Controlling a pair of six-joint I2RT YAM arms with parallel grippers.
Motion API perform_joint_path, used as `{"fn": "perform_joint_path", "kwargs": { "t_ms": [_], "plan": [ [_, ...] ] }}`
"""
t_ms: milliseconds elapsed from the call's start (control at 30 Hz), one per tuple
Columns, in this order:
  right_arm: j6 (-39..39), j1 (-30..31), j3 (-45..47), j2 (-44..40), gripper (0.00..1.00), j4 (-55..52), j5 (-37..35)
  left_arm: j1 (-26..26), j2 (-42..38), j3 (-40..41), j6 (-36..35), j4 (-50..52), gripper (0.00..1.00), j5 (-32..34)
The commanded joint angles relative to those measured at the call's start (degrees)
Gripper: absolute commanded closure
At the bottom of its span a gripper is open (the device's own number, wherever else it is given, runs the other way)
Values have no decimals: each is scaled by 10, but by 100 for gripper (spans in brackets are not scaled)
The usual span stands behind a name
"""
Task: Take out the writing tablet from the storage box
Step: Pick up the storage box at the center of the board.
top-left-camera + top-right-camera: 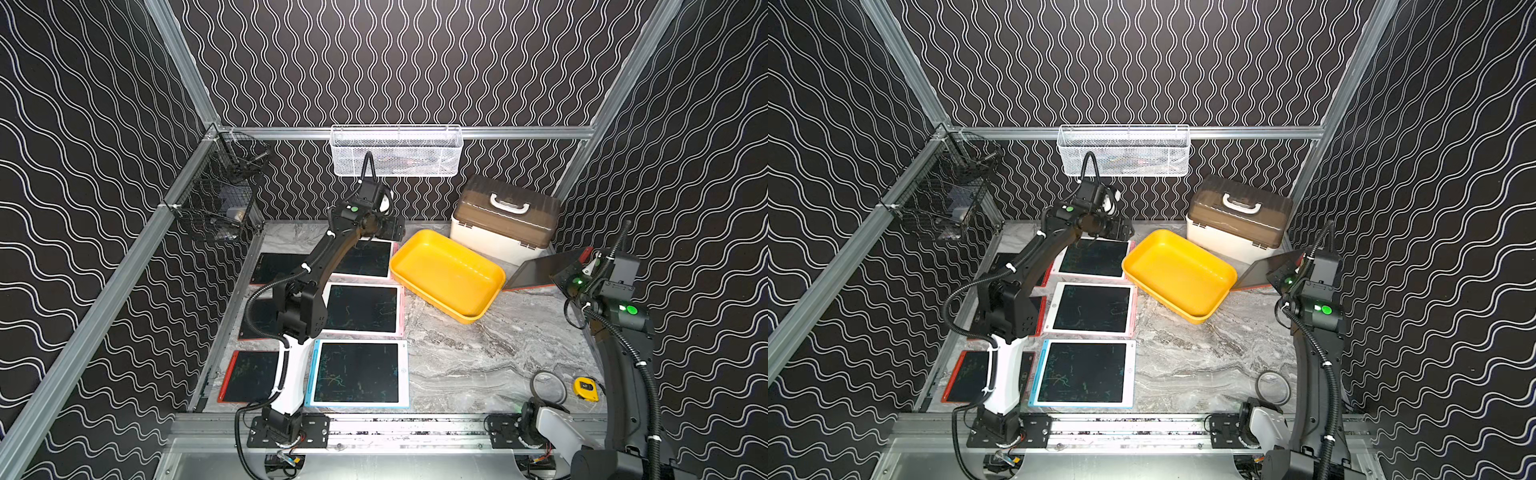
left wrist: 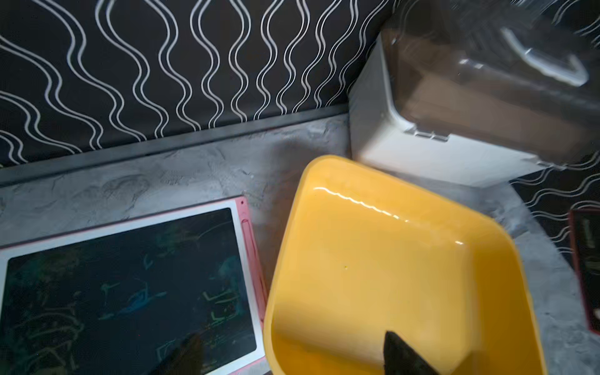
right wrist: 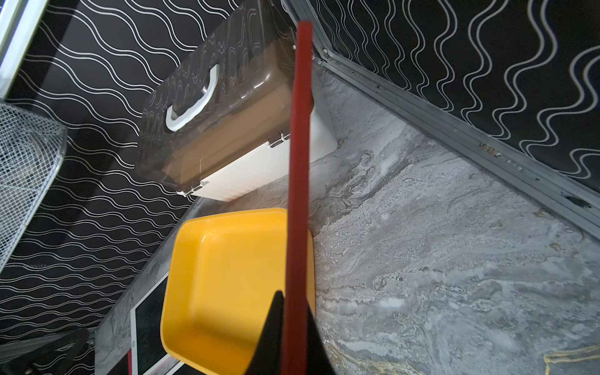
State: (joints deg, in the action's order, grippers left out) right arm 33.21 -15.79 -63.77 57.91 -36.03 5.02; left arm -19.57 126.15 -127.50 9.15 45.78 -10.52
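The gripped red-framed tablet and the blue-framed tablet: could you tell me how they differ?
The red-framed tablet is tilted, clamped in the right gripper; the blue-framed tablet lies flat, untouched. The red-framed tablet is right of the storage box; the blue-framed tablet is left. Both have dark screens.

I count seven writing tablets: one red-edged tablet (image 1: 536,270) gripped in my right pincer (image 3: 294,308), and six lying flat below and behind my left pincer (image 2: 290,337), namely two pink-framed tablets (image 1: 365,257) (image 1: 361,309), one blue-framed tablet (image 1: 357,372) and three red-framed tablets (image 1: 272,266) (image 1: 262,318) (image 1: 251,376). Between my two pincers there is one yellow storage box (image 1: 446,274), with one cream case (image 1: 498,237) just beyond it. Past the left pincer hang two wire baskets, one white basket (image 1: 395,153) and one black basket (image 1: 216,199), and well behind the right pincer lie one yellow tape measure (image 1: 586,388) and one clear round ring (image 1: 549,386).
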Motion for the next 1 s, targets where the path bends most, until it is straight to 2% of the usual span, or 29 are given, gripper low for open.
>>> {"fn": "perform_joint_path", "kwargs": {
  "t_ms": [0,167,500,667,767,867,967],
  "plan": [
    [-4,1,-7,1,100,12,0,0,25,-10,-26,6,7,-1],
    [-5,1,-3,3,100,10,-6,2,44,5,8,-21,7,-64],
    [-6,1,-7,-4,100,-11,-13,-17,121,-3,3,-25,8,-30],
    [-9,0,-42,-13,100,-30,-15,-42,169,-46,1,-13,13,-6],
    [-9,1,-53,-18,100,-40,-17,-52,182,-56,10,-9,28,-8],
    [-6,1,-59,-25,100,-46,-16,-56,174,-39,24,-21,51,-16],
    [-1,1,-62,-36,100,-50,-8,-57,164,-30,36,-23,79,-22]
  ]
}}
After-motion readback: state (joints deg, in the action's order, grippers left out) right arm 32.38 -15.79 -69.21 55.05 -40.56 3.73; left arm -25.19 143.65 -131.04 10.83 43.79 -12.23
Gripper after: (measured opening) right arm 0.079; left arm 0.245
